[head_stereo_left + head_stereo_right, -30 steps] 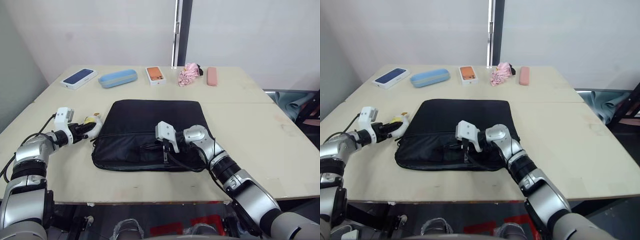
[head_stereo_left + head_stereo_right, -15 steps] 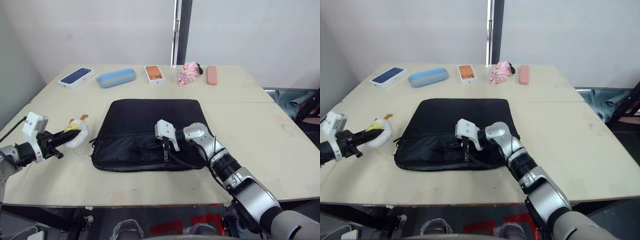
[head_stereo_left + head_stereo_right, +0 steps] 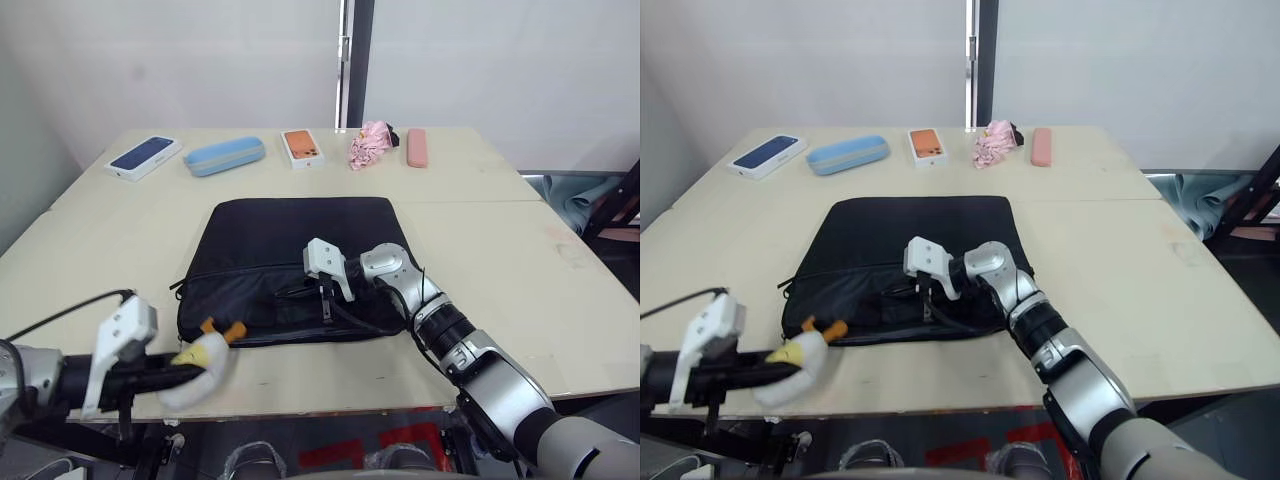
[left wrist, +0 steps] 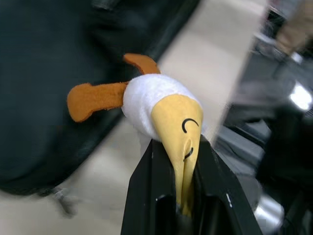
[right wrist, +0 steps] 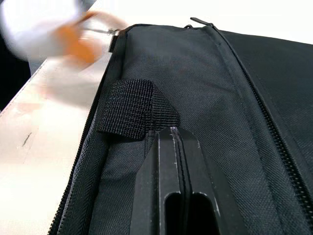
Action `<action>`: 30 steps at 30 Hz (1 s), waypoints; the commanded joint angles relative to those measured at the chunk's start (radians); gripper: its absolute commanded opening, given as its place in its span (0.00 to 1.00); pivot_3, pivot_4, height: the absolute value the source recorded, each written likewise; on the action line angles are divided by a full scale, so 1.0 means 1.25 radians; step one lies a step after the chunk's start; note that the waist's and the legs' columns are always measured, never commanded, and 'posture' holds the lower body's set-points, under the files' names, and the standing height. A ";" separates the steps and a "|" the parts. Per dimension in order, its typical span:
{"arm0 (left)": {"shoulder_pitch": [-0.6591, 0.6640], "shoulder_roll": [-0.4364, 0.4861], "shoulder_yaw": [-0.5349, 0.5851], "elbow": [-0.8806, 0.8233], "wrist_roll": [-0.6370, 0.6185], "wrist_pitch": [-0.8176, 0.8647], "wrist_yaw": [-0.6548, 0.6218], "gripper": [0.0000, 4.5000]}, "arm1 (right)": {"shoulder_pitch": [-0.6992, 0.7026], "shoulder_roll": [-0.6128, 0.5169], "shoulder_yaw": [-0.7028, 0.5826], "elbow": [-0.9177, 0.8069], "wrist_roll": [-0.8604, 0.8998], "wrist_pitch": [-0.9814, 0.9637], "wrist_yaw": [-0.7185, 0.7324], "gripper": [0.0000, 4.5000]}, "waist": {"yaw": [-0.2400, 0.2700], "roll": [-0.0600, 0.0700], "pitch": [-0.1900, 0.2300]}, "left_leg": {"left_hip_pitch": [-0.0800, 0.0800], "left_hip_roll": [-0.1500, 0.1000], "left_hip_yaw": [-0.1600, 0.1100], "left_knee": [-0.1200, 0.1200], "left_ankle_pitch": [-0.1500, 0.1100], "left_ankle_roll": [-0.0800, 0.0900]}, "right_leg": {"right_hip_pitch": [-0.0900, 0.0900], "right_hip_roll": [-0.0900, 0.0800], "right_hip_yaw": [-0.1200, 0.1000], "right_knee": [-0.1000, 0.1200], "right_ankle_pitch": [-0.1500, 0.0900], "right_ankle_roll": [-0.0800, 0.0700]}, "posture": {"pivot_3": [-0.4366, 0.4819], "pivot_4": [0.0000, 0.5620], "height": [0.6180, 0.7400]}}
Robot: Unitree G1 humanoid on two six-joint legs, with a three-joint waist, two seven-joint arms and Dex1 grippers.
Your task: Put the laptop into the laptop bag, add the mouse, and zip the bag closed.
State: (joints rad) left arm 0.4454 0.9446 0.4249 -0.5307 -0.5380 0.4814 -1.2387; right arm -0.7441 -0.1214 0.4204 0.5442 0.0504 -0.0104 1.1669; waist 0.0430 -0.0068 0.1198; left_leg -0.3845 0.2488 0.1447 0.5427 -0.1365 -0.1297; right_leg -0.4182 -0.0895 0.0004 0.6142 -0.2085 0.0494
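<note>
A big flat black fabric laptop bag (image 3: 295, 265) lies mid-table with no laptop or mouse to be seen, so packing looks done and zipping is what remains. The right gripper (image 5: 172, 147), arm bent leftward, presses its closed fingers onto the bag's near pocket. The left gripper (image 4: 178, 161), low at the table's near-left edge, clamps the small white-yellow plush bird (image 4: 161, 110).

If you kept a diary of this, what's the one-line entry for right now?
left gripper: shut on plush bird, near table edge | right gripper: shut, on laptop bag
</note>
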 commanded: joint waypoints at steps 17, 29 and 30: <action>-0.349 -0.071 -0.472 0.032 0.184 -0.159 -0.004 0.01 | 0.018 -0.004 0.012 0.057 -0.036 0.040 -0.019 0.00 | -0.001 0.000 -0.001 | 0.002 0.000 0.004 0.002 0.000 0.000 | 0.001 0.001 0.001 0.002 0.000 -0.001 | 0.48 0.27 1.00; -0.476 -0.179 -0.595 0.126 0.234 -0.181 0.011 0.01 | 0.006 0.001 0.003 0.072 -0.035 0.041 -0.026 0.00 | -0.002 0.002 -0.005 | 0.002 0.000 0.003 0.005 0.000 0.000 | 0.001 0.001 0.001 0.004 0.000 -0.001 | 0.48 0.27 1.00; -0.479 -0.180 -0.596 0.132 0.235 -0.182 0.011 0.01 | 0.005 0.001 0.002 0.073 -0.035 0.040 -0.026 0.00 | -0.002 0.002 -0.005 | 0.002 0.000 0.003 0.005 0.000 0.000 | 0.001 0.001 0.001 0.005 0.000 -0.001 | 0.48 0.27 1.00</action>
State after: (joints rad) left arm -0.1440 0.7248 -0.3126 -0.3640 -0.2442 0.2767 -1.2231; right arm -0.7575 -0.1044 0.4121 0.5740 0.0435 0.0012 1.1519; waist 0.0407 -0.0044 0.1135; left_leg -0.3823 0.2484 0.1488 0.5492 -0.1361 -0.1301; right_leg -0.4170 -0.0886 0.0020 0.6207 -0.2079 0.0485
